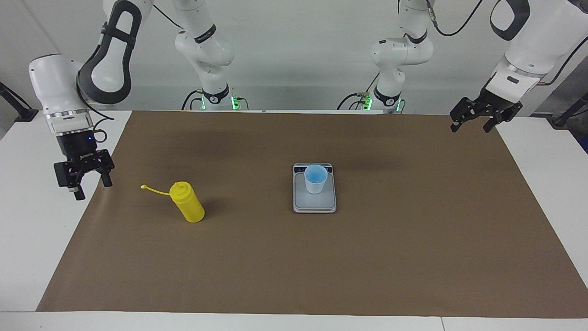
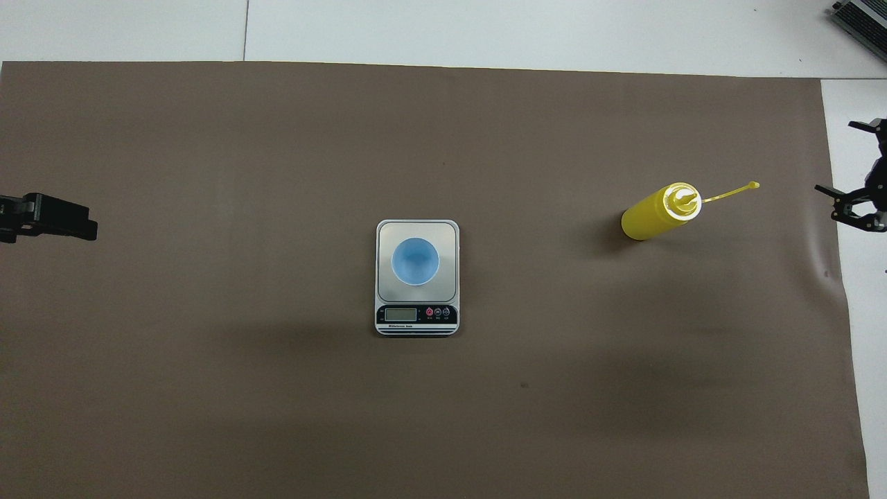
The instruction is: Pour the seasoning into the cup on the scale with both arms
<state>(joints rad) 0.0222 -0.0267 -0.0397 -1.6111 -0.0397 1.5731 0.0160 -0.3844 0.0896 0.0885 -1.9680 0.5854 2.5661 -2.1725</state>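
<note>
The yellow seasoning bottle (image 1: 187, 203) (image 2: 655, 213) stands upright on the brown mat toward the right arm's end of the table. Its cap is off the nozzle, and the thin cap strap (image 2: 727, 193) sticks out sideways. The pale blue cup (image 1: 315, 179) (image 2: 415, 261) stands on the silver-grey scale (image 1: 314, 204) (image 2: 450, 235) at mid-table. My right gripper (image 1: 93, 189) (image 2: 833, 156) hangs open and empty over the mat's edge, well apart from the bottle. My left gripper (image 1: 469, 128) (image 2: 69, 222) waits open and empty over the mat at the left arm's end.
The brown mat (image 1: 367, 257) covers most of the white table (image 1: 27, 230). The scale's display strip (image 2: 416, 315) faces the robots. A grey device (image 2: 863, 17) shows at a corner farthest from the robots.
</note>
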